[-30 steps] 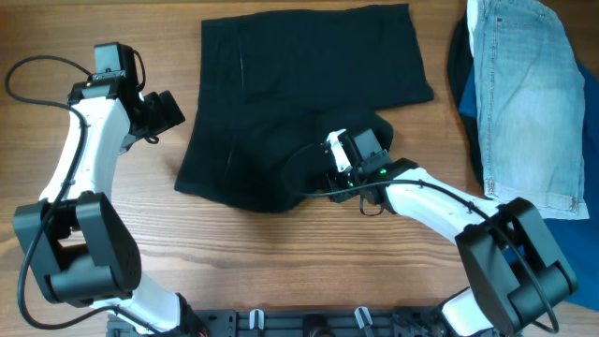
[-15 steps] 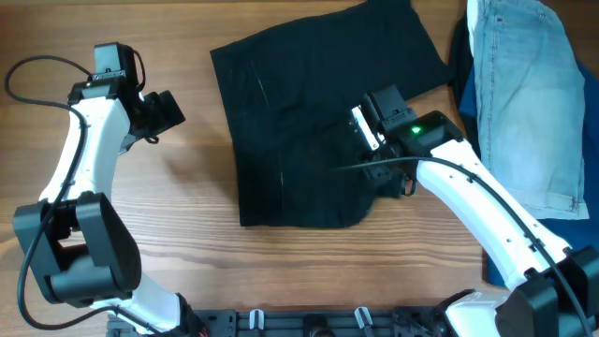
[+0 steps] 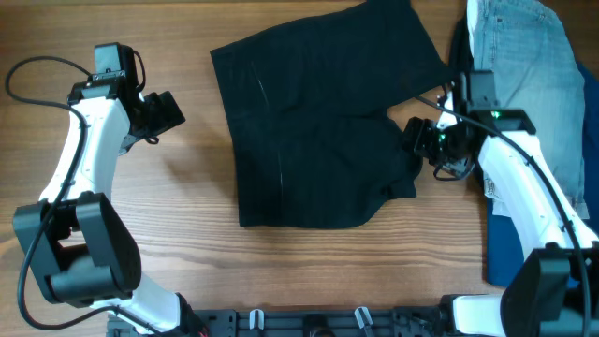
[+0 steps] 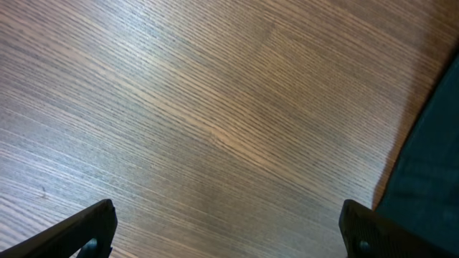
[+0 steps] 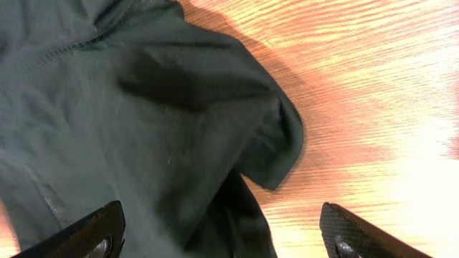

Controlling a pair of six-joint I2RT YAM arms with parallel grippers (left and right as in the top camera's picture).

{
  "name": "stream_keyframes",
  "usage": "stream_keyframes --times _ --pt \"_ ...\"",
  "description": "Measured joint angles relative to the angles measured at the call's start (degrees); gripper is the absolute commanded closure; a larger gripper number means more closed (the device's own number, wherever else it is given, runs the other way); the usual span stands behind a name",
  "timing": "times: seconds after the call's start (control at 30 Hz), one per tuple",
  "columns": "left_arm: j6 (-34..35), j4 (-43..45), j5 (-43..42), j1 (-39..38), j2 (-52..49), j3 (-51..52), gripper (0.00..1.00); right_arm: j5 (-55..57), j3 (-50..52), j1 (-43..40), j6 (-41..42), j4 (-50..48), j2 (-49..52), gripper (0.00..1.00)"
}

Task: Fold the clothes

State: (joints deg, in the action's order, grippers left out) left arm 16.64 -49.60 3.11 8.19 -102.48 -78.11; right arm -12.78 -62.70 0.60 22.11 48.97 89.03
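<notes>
The black shorts (image 3: 318, 131) lie spread on the wooden table, a little rotated, with a rumpled corner at their right edge. In the right wrist view the shorts (image 5: 143, 122) fill the left side, a loose flap ending over bare wood. My right gripper (image 3: 418, 139) hovers at that right edge, open and empty; its fingertips (image 5: 222, 240) stand wide apart. My left gripper (image 3: 168, 110) is open and empty over bare wood to the left of the shorts; its fingertips (image 4: 229, 233) are wide apart, and the shorts' edge (image 4: 430, 172) shows at the right.
Light-blue denim shorts (image 3: 529, 94) lie at the far right on top of a bright-blue cloth (image 3: 510, 253). The table (image 3: 187, 253) is bare wood to the left of and in front of the black shorts.
The right arm dragged the black shorts right and turned them, then let go and swung to their right edge. The left arm has not moved.
</notes>
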Motion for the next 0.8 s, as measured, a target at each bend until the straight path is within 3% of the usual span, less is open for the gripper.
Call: stream_keyframes --times 0.1,0.13,0.2,0.23,0.3,0.37,0.43,0.5,0.53,0.57,0.6,0.63,0.7,0.8 --pt "0.0 0.1 0.0 0.0 0.0 0.0 0.0 -6.4 8.9 -1.7 1.9 -11.0 0.3 0.3" --pt "0.0 0.2 0.0 0.0 0.0 0.0 0.0 -8.6 11.0 -1.7 2.5 -15.4 0.4 0.43" --pt "0.0 0.1 0.0 0.0 0.0 0.0 0.0 -12.0 13.4 -1.7 3.5 -21.9 0.4 0.8" --pt "0.0 0.2 0.0 0.0 0.0 0.0 0.0 -13.0 13.6 -1.7 3.3 -23.2 0.4 0.86" --pt "0.0 0.1 0.0 0.0 0.0 0.0 0.0 -14.6 13.3 -1.7 2.4 -24.2 0.4 0.96" --pt "0.0 0.1 0.0 0.0 0.0 0.0 0.0 -15.8 10.3 -0.3 -0.7 -21.6 0.4 0.96" --pt "0.0 0.1 0.0 0.0 0.0 0.0 0.0 -15.3 3.8 6.3 -4.2 -18.9 0.2 0.96" --pt "0.0 0.1 0.0 0.0 0.0 0.0 0.0 -10.8 -2.4 20.5 -6.9 -18.2 0.6 0.96" --pt "0.0 0.1 0.0 0.0 0.0 0.0 0.0 -8.3 -5.4 27.3 -8.2 -17.1 2.1 0.95" --pt "0.0 0.2 0.0 0.0 0.0 0.0 0.0 -6.0 -8.4 31.7 -9.5 -14.4 4.3 0.85" --pt "0.0 0.1 -0.1 0.0 0.0 0.0 0.0 -3.0 -12.9 37.0 -12.5 -9.9 9.9 0.32" --pt "0.0 0.1 0.0 0.0 0.0 0.0 0.0 -1.0 -15.7 39.4 -14.5 -4.9 14.4 0.2" --pt "0.0 0.1 0.0 0.0 0.0 0.0 0.0 4.4 -20.5 40.5 -17.9 3.7 24.6 0.11" --pt "0.0 0.1 0.0 0.0 0.0 0.0 0.0 7.0 -22.4 37.8 -18.3 4.9 25.2 0.1"
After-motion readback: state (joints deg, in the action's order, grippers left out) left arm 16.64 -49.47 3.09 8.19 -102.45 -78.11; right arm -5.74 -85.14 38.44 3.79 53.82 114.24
